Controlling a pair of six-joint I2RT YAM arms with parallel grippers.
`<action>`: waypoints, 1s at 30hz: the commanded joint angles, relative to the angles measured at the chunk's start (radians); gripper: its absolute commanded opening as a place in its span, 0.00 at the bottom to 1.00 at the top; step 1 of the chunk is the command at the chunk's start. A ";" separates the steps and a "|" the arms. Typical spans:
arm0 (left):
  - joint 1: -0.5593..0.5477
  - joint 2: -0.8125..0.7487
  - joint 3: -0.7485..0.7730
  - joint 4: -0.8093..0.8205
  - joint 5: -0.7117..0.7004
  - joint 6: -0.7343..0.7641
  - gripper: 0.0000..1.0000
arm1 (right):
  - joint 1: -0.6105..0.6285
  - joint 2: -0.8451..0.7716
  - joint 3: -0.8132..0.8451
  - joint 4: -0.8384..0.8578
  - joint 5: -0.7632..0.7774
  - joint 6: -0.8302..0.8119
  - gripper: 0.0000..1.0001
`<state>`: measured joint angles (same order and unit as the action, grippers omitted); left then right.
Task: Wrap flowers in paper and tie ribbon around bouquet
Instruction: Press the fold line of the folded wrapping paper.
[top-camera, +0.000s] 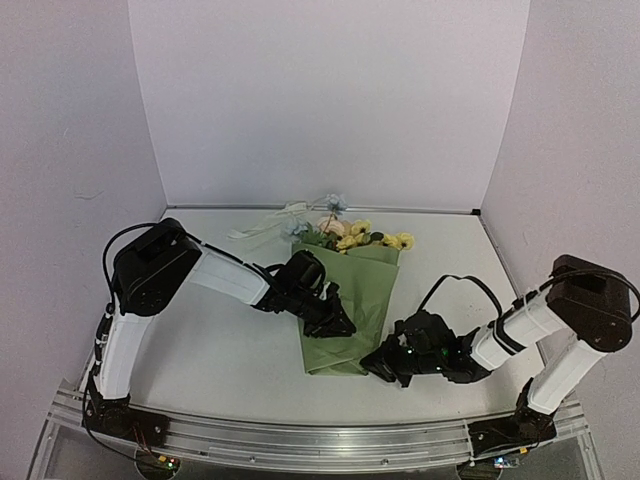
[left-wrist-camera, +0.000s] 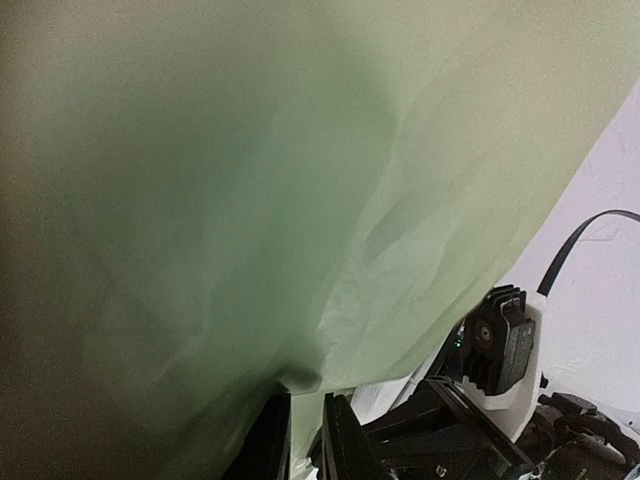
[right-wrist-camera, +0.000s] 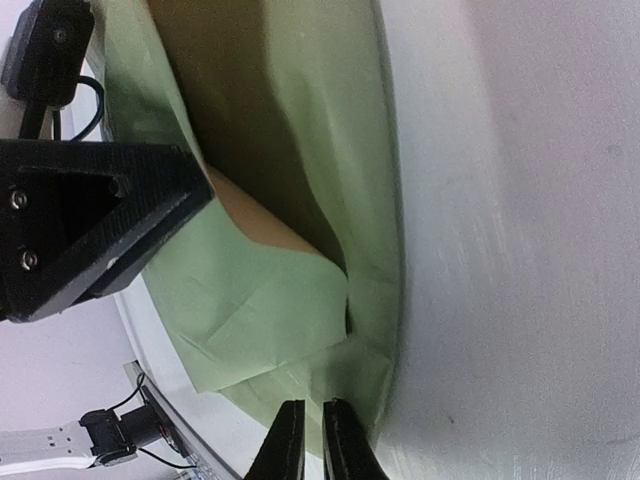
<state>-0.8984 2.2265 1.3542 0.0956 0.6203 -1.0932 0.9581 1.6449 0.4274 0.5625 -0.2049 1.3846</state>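
Near the middle of the surface (top-camera: 220, 345), the paper (top-camera: 370, 290) lies folded over the flowers (top-camera: 355, 238), the left fingers (left-wrist-camera: 272, 450) pinching its edge and the right fingers (right-wrist-camera: 285, 445) nearly closed at its lower corner, so the fold probably needs a slow, snug pull.

No text, label, brand, number or sign can be read in any view. The ribbon (top-camera: 262, 226), lying near the far edge of the table (top-camera: 225, 350), is too small and blurred to show any print.
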 joint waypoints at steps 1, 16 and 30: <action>0.005 0.023 -0.007 -0.048 -0.059 0.000 0.13 | 0.040 0.004 -0.094 0.015 0.008 0.066 0.10; 0.004 -0.005 0.008 -0.089 -0.044 0.077 0.16 | 0.041 -0.206 -0.139 0.061 0.006 0.057 0.13; -0.029 -0.091 0.087 -0.134 0.029 0.201 0.24 | -0.217 -0.280 0.166 -0.310 -0.130 -0.215 0.17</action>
<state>-0.9078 2.1897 1.3894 -0.0057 0.6144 -0.9434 0.7910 1.3188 0.5234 0.3349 -0.2460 1.2622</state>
